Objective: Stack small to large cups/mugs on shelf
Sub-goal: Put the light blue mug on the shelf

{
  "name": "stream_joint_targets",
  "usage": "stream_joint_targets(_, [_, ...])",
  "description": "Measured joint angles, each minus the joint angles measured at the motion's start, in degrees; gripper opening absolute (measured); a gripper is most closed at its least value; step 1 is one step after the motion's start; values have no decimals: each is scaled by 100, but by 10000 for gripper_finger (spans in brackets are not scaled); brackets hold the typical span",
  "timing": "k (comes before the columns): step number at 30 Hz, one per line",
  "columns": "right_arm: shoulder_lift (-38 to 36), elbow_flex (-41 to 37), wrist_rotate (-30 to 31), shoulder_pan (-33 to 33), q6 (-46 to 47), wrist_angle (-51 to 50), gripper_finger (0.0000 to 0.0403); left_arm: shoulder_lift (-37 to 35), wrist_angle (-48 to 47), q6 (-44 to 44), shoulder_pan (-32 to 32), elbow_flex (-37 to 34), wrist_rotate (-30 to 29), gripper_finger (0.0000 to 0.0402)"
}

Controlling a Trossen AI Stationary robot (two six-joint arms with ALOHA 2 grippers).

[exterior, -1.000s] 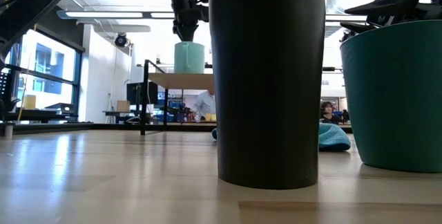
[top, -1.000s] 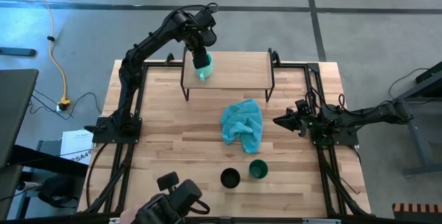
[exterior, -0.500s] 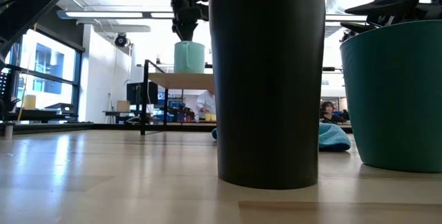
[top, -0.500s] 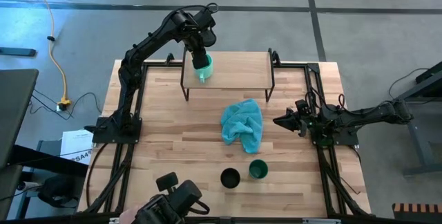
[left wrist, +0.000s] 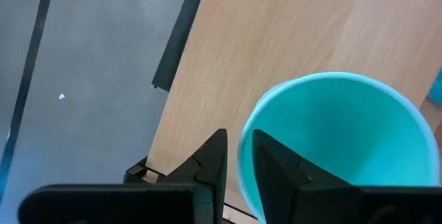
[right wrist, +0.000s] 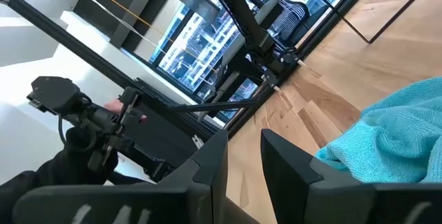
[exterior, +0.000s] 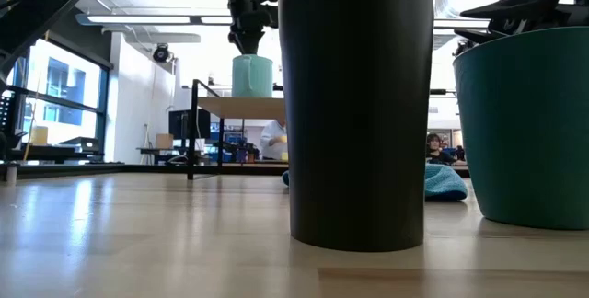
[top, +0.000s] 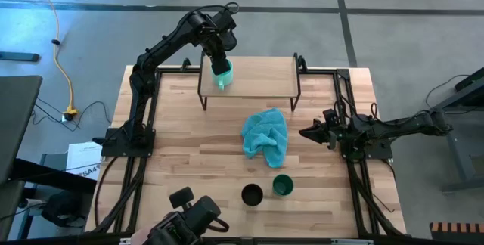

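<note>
left hand point(top: 220, 65) part open astride the rim of the turquoise mug point(top: 221, 72) – upright on the shelf point(top: 261, 77), far left end | black cup point(top: 252, 194), green cup point(top: 283, 185) waited near edge of surface point(top: 181, 139) | right hand point(top: 308, 132) idle beside cloth point(top: 266, 136) – narrow gap, empty

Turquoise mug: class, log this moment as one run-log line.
left tool: part open around turquoise mug rim | mug: on shelf | right tool: idle beside teal cloth | black cup, green cup: on table
</note>
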Motion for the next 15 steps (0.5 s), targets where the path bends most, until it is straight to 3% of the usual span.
stream_joint_targets(15, [0,0,-111,84,90,2,79,0,35,-113,0,0,-43,58])
